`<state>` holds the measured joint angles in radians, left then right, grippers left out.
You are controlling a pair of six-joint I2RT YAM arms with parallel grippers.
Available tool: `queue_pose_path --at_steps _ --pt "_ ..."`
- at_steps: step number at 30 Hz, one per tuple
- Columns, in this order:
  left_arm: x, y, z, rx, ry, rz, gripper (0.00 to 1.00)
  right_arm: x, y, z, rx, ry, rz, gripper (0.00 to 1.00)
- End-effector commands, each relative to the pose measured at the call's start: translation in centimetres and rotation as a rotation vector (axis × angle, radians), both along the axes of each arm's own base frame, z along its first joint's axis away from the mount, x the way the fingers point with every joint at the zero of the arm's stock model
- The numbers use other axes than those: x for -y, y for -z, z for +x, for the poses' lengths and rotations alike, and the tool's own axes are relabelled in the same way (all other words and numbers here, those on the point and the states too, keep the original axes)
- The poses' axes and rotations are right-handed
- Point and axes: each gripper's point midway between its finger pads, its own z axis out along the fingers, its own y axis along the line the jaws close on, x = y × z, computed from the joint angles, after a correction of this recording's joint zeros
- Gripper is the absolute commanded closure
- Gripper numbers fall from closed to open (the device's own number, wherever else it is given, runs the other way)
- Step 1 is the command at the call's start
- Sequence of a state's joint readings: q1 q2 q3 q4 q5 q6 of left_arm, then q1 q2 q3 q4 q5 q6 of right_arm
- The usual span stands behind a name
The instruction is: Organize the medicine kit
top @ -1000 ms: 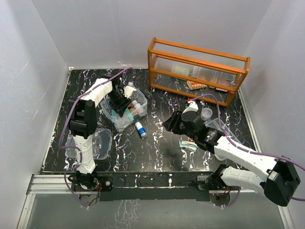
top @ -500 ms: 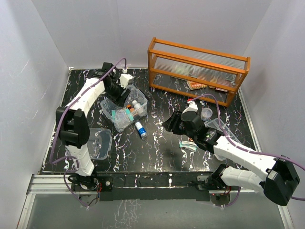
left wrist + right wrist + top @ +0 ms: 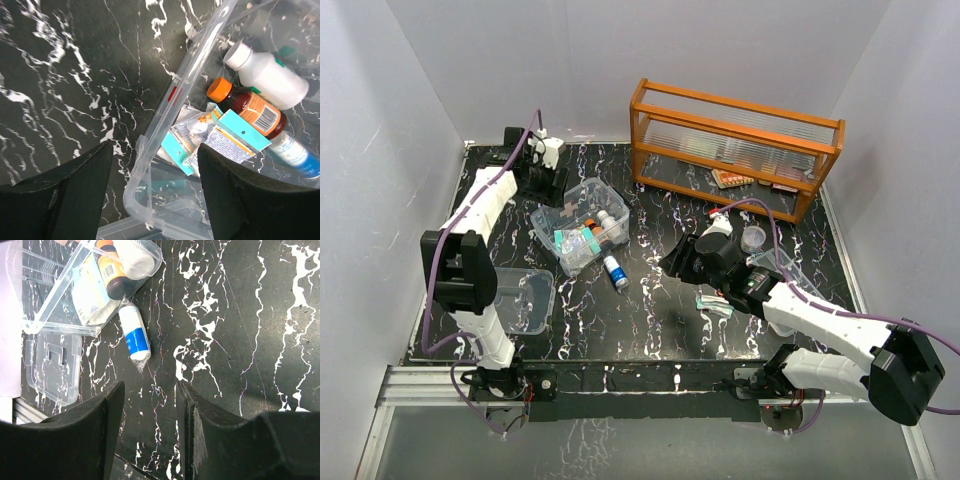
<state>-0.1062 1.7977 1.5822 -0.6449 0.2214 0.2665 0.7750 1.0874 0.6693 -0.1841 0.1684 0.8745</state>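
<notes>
The medicine kit (image 3: pixel 582 226) is a clear open box at the left middle of the table, holding an orange-capped brown bottle (image 3: pixel 250 107), a white bottle (image 3: pixel 272 75) and teal packets (image 3: pixel 220 135). Its clear lid (image 3: pixel 523 300) lies apart at the near left. A blue-and-white wrapped bottle (image 3: pixel 615 270) lies on the table just right of the kit. My left gripper (image 3: pixel 550 180) is open and empty above the kit's far-left corner (image 3: pixel 154 150). My right gripper (image 3: pixel 676 258) is open and empty over bare table, right of the wrapped bottle (image 3: pixel 135 337).
An orange wooden glass-fronted rack (image 3: pixel 735 140) stands at the back right with blister packs inside. A teal packet (image 3: pixel 714 304), a small clear cup (image 3: pixel 753 237) and a clear tray (image 3: pixel 790 272) lie by my right arm. White walls enclose the table.
My left gripper has drawn back out of the kit toward the table's far-left corner, empty. My right arm has barely moved.
</notes>
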Motion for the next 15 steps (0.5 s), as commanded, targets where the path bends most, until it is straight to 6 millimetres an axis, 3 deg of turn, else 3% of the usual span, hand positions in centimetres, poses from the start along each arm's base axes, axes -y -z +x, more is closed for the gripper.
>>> queue_pose_path --at_steps 1,8,15 --pt "0.5 1.1 -1.3 -0.085 0.005 -0.019 0.36 -0.5 -2.2 0.7 0.045 0.010 0.052 0.57" --pt "1.6 1.6 -2.9 -0.141 0.041 -0.077 0.43 -0.3 -2.0 0.6 0.043 0.016 0.050 0.57" --pt "2.4 2.1 -5.8 -0.215 0.027 -0.136 0.45 -0.4 -1.7 0.6 0.038 0.014 0.046 0.57"
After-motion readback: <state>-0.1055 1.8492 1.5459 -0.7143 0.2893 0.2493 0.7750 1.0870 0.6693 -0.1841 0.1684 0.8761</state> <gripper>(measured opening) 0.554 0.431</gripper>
